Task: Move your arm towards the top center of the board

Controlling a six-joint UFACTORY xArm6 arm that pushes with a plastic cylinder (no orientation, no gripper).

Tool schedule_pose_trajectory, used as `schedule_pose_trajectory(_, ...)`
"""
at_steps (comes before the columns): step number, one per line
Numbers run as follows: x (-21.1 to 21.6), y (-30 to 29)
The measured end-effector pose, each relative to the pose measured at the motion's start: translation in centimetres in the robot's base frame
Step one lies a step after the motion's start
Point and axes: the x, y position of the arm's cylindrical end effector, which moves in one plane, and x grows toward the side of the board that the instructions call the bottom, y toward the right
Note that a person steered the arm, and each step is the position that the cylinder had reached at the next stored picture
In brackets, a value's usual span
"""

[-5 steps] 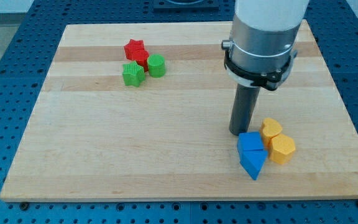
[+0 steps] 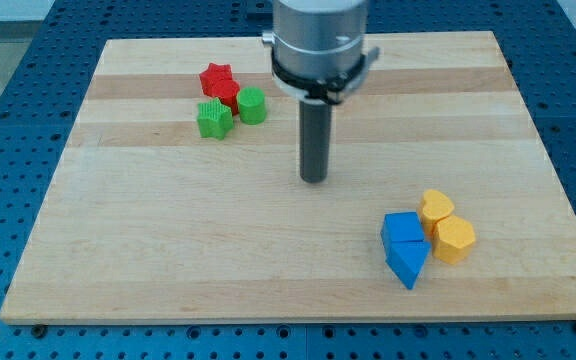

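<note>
My tip (image 2: 314, 179) rests on the wooden board (image 2: 148, 250) near its middle, touching no block. At the view's upper left sits a cluster: a red star (image 2: 215, 77) with a red block (image 2: 227, 94) under it, a green star (image 2: 213, 119) and a green rounded block (image 2: 252, 105). The cluster lies up and to the left of my tip. At the view's lower right sit a blue cube (image 2: 403, 229), a blue wedge (image 2: 407, 263), a yellow block (image 2: 435, 209) and a yellow hexagon (image 2: 454, 240), pressed together.
The board lies on a blue perforated table (image 2: 8, 120). The arm's grey and white body (image 2: 318, 40) hangs over the board's top centre and hides part of the top edge.
My tip has moved left and up, away from the blue and yellow blocks toward the board's middle. No block has moved.
</note>
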Motion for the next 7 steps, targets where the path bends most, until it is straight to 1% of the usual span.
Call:
schedule_pose_trajectory(1, -5.6, -1.0)
schedule_pose_trajectory(2, -7.2, 1.0)
schedule_pose_trajectory(3, -8.1, 5.4)
schedule_pose_trajectory(4, -8.9, 6.6)
schedule_pose_trajectory(5, -11.4, 5.8)
schedule_pose_trajectory(6, -14.0, 3.3)
schedule_pose_trajectory(7, -15.7, 1.4)
